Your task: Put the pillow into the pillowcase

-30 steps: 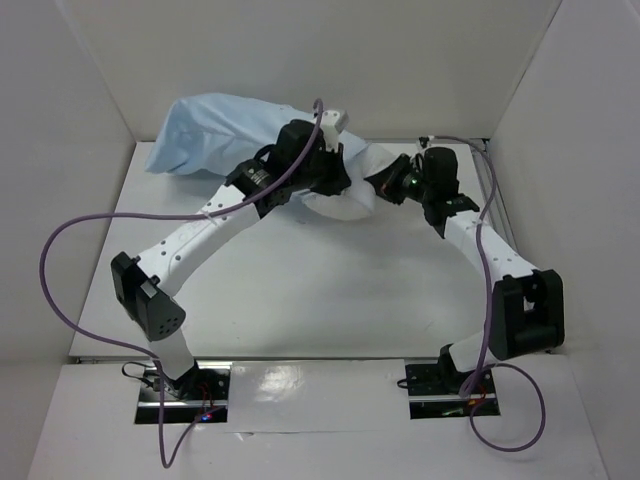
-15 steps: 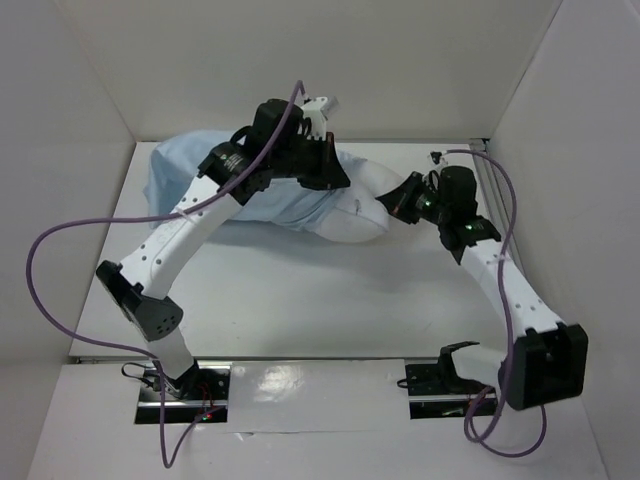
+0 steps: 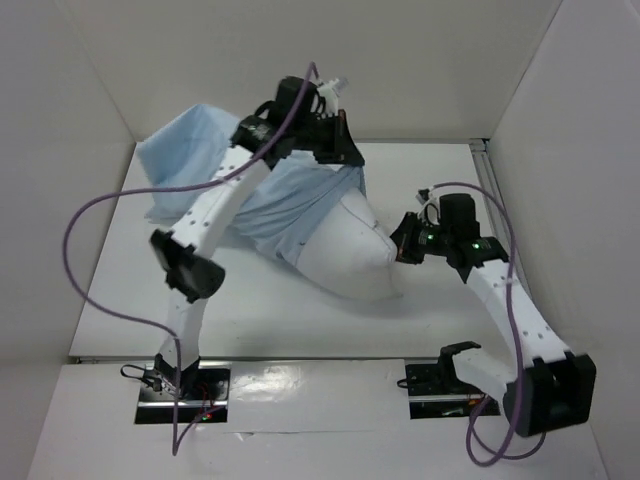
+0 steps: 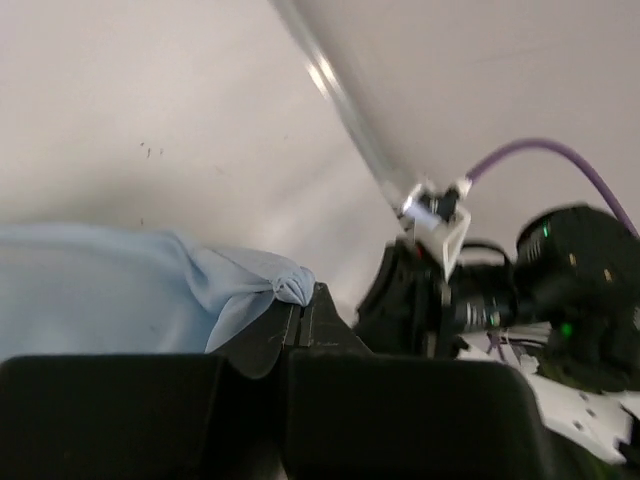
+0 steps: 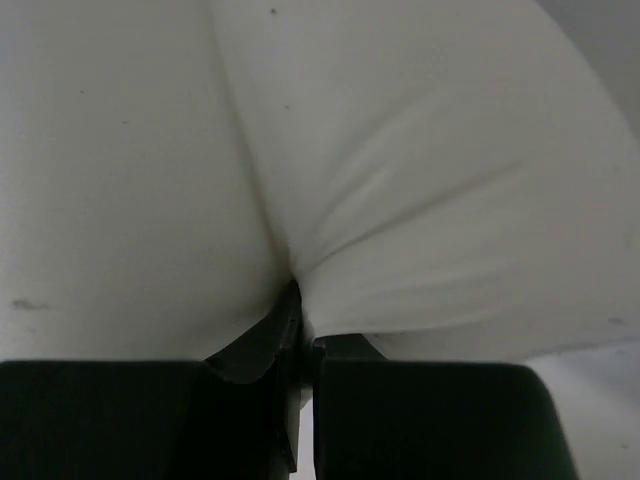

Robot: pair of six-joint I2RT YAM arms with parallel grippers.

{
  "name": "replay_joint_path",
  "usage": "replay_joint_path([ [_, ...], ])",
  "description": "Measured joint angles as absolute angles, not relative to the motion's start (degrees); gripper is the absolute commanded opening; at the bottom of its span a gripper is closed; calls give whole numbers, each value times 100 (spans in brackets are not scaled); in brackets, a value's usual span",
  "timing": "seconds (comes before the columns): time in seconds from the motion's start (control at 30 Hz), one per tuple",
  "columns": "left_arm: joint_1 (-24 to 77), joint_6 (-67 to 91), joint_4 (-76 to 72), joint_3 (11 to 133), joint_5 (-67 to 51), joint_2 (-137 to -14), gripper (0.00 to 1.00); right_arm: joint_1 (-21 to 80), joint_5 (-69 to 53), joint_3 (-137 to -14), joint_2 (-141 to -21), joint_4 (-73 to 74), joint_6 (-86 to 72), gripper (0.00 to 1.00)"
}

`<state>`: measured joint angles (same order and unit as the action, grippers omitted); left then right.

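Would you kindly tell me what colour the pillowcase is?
Plain light blue; the pillowcase shows best in the top external view.

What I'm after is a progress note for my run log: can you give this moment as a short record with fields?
pillow: white, plump; far part covered by the blue cloth, near end bare
pillowcase: light blue, wrinkled, draped over the pillow's far part, one edge lifted
left pincer: shut on a pinch of pillowcase edge, raised above the table
right pincer: shut on a fold of the pillow's bare end
task state: pillow only partly in, not yet fully covered
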<state>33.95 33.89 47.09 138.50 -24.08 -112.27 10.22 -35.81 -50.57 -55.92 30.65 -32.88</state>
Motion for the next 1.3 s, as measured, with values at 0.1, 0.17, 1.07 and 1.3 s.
replay_joint_path([
  [0.1, 3251, 3507, 4425, 14252, -2628, -12621, 4, 1000, -3920, -4703, -6410, 2836, -3629, 0],
  [0.17, 3203, 3531, 4300, 14132, -2727, -13200, 32, 915, -4115, -4650, -6702, 2521, -3894, 2],
  [1.07, 3037, 2093, 3811, 10210, -16, -9301, 79, 14, -2438, -5940, -6814, 2394, -3170, 100],
  [1.3, 3299, 2106, 3913, 8582, 893, -9216, 71, 454, -2650, -5452, -6816, 2526, -3085, 100],
])
